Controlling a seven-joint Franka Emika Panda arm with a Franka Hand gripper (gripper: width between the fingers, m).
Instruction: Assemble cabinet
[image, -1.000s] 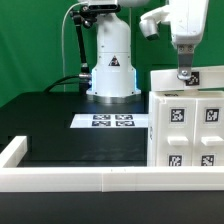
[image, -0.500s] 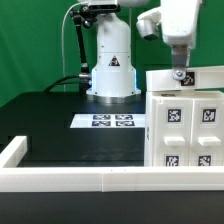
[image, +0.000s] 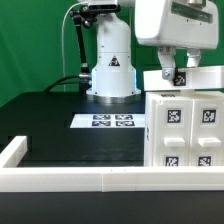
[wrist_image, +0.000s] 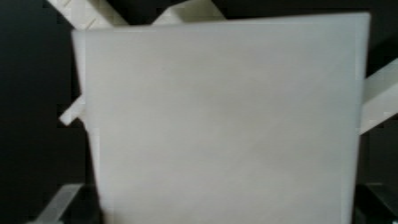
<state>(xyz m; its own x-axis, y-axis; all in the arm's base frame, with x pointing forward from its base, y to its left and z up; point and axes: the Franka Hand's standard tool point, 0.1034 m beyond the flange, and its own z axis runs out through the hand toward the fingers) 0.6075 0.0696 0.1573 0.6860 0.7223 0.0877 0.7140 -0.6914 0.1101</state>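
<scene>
White cabinet (image: 185, 125), arm upright above it, end effector (image: 172, 76) pointing down at its top, grip unclear.

The cabinet (image: 185, 128), big, white and boxy, stands upright at the exterior view's right. Four black-and-white square tags show on its front.

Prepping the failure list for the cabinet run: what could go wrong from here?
1. The end effector meets the white panel atop the cabinet near one end; an off-centre hold might let it tilt or slip.
2. The panel fills most of the wrist view, hiding what lies behind it.
3. The cabinet runs off the exterior view's right, hiding that side.
</scene>
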